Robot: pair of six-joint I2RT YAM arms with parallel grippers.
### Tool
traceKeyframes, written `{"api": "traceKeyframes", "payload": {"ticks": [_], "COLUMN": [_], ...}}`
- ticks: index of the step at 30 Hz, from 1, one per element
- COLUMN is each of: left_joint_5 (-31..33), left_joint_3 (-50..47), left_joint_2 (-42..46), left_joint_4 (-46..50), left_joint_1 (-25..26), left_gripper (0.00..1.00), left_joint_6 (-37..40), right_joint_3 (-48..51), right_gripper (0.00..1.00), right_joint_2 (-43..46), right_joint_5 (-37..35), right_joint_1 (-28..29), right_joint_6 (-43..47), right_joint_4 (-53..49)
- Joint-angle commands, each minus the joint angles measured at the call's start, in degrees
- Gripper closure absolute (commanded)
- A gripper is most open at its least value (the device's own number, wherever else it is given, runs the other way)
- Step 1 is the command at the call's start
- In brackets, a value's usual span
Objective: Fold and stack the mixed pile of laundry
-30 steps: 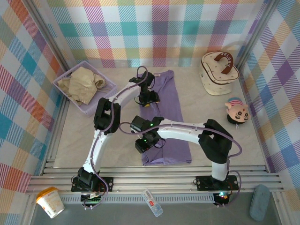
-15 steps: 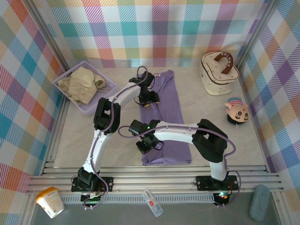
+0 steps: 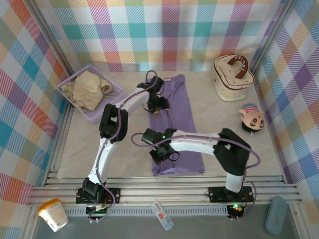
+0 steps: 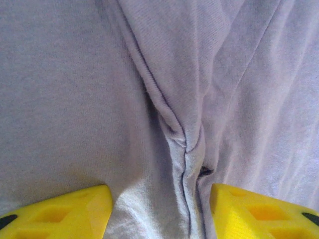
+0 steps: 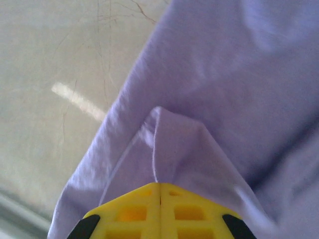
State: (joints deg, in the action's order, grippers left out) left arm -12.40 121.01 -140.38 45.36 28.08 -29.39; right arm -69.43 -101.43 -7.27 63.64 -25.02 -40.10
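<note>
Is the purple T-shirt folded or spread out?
Partly folded: the T-shirt lies as a narrow lengthwise strip, with no sleeves sticking out. The right tool is shut on a pinch of its edge.

top: overhead, whole table (image 3: 214, 119) | wrists: close, downward | shared: T-shirt (image 3: 182, 114)

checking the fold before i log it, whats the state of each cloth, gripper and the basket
lavender T-shirt: folded into a long strip, flat on the table, left edge pinched up
beige garment: crumpled, unfolded, in the basket
basket: upright, holds the beige garment
left gripper: open, fingers apart on the shirt
right gripper: shut on the shirt's edge fold
</note>
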Motion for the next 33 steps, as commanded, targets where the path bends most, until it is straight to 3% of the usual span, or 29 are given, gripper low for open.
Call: {"api": "traceKeyframes", "payload": {"ticks": [1,8,9,12,16,19,26,33], "left_joint_5": [1.3,0.7,0.6,0.5,1.1,1.4,1.5,1.2], "left_joint_3": [-3.7,-3.8,-3.8,-3.7,-3.6,-3.6,-3.5,-3.5], "left_joint_2": [-2.6,-2.6,-2.6,-2.5,-2.3,-2.3,-2.5,-2.6], "left_joint_4": [5.7,5.6,5.7,5.9,6.5,7.0,7.2,6.8], "left_joint_1": [-0.1,-0.1,-0.1,-0.2,-0.1,-0.2,-0.2,-0.2], "left_gripper": [0.43,0.43,0.43,0.43,0.43,0.43,0.42,0.42], "left_joint_6": [1.0,0.9,0.9,1.3,2.0,2.4,2.3,1.6], "right_joint_3": [4.7,20.9,23.0,26.3,25.3,21.3,8.7,7.5], "right_gripper": [1.0,0.99,0.96,0.71,0.61,0.55,0.55,0.58], "right_joint_2": [8.8,21.8,23.6,29.6,32.7,28.9,13.0,7.3], "right_joint_5": [-2.3,0.6,0.6,-0.5,-3.3,-4.3,-6.3,-7.6], "right_joint_1": [0.3,0.3,0.3,0.3,0.3,0.2,0.2,-0.2], "right_joint_6": [-4.9,-16.1,-18.1,-22.0,-21.7,-18.1,-11.1,-11.5], "right_joint_4": [-3.9,-6.3,-6.7,-8.2,-8.9,-7.7,-7.6,-9.6]}}
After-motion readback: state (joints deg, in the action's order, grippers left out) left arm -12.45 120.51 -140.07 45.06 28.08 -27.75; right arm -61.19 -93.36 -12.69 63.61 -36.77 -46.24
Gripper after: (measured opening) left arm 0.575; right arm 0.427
